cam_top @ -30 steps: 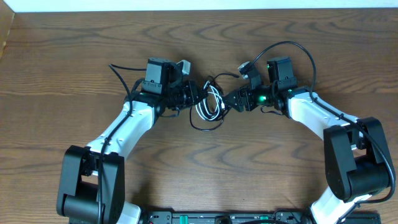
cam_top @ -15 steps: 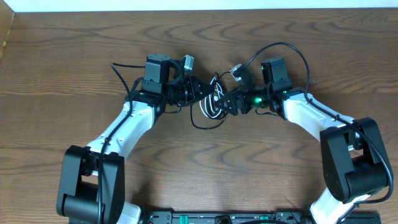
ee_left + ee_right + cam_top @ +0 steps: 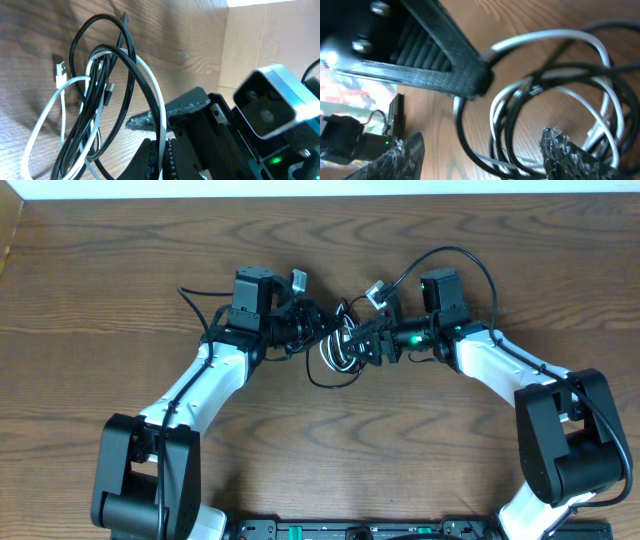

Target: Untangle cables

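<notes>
2 thin flexible cables, a black cord (image 3: 129, 55) and a white cord (image 3: 161, 120), hang looped together in a small bundle (image 3: 340, 350) above the brown wooden table (image 3: 320, 455), toward its far middle, between both arms. The left gripper (image 3: 161, 150) is clamped fully closed on the white cord at the bundle's left edge. The right gripper (image 3: 480, 140) stands wide apart, its rough black fingers (image 3: 400, 157) flanking the loops, seemingly without touching them.

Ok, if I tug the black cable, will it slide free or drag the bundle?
Likely drags: the black cable winds through loops of the white cable. Both look thin and floppy, so loops should sag, not hold shape. The left hand pinching white may anchor it.
</notes>
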Controlling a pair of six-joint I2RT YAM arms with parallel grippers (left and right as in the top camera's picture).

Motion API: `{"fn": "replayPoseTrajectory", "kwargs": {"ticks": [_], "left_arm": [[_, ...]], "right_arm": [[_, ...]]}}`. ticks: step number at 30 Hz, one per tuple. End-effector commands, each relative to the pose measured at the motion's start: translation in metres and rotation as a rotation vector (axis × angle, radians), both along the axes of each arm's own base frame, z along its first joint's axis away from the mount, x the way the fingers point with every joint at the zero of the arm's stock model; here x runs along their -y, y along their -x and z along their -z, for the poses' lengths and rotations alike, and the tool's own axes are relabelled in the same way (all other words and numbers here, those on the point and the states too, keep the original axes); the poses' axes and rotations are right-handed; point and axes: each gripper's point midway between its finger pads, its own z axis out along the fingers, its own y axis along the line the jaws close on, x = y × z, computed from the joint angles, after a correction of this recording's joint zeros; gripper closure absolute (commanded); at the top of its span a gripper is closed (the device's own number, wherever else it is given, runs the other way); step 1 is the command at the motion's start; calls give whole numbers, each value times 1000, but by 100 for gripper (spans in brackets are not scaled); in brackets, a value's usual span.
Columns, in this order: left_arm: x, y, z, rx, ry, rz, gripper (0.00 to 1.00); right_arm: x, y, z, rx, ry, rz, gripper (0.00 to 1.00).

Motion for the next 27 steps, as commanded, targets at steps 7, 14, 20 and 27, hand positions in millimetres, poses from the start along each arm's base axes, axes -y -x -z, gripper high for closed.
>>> {"fn": "replayPoseTrajectory", "kwargs": {"ticks": [7, 14, 20, 27], "left_arm": [[3, -3, -15, -187, 109, -100, 92], [5, -3, -19, -178, 125, -87, 92], [5, -3, -18, -178, 125, -88, 92], [5, -3, -18, -179, 125, -88, 92]], "right_arm": [[-16, 17, -10, 19, -41, -77, 44], [-8, -4, 9, 15, 74, 53, 43], [-4, -9, 17, 17, 120, 95, 41], [0, -12, 23, 11, 156, 123, 38]]}}
